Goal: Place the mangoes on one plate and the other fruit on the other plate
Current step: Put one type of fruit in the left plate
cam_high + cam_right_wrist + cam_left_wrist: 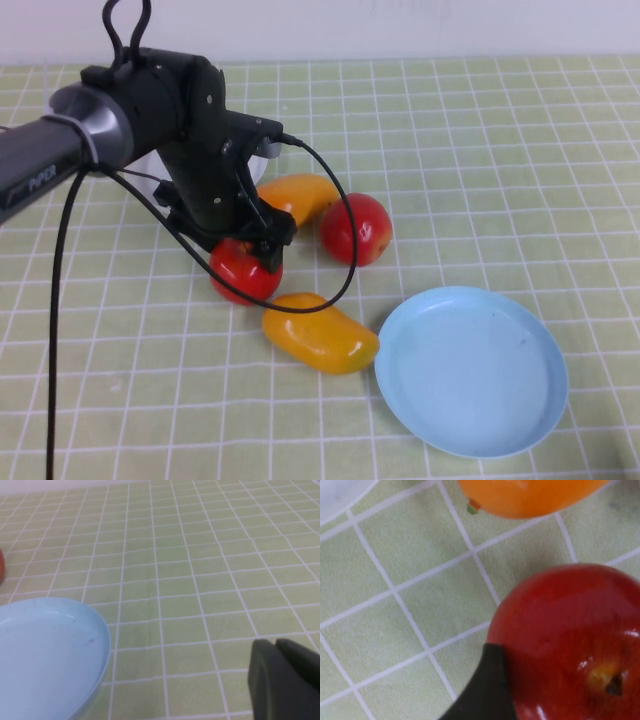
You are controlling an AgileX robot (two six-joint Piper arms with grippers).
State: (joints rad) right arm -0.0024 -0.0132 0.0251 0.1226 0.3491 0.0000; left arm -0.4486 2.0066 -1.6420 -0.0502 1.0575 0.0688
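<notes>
My left gripper (250, 250) is down over a red apple (243, 272) near the middle of the table and is just closing on it. In the left wrist view one black finger (485, 690) presses the side of the apple (570, 640); the other finger is out of frame. A second red apple (356, 228) sits to its right. One mango (300, 195) lies behind them and the other mango (320, 338) lies in front. The light blue plate (545, 400) is empty at front right. The white plate (143, 165) is mostly hidden behind the left arm. My right gripper (275, 642) is shut and holds nothing, hanging over bare cloth beside the blue plate (45, 655).
A green checked cloth (480, 150) covers the whole table. The left arm's black cable (345, 265) loops over the fruit between the two apples. The far mango's stem end (530, 495) and a corner of the white plate (340, 495) show in the left wrist view.
</notes>
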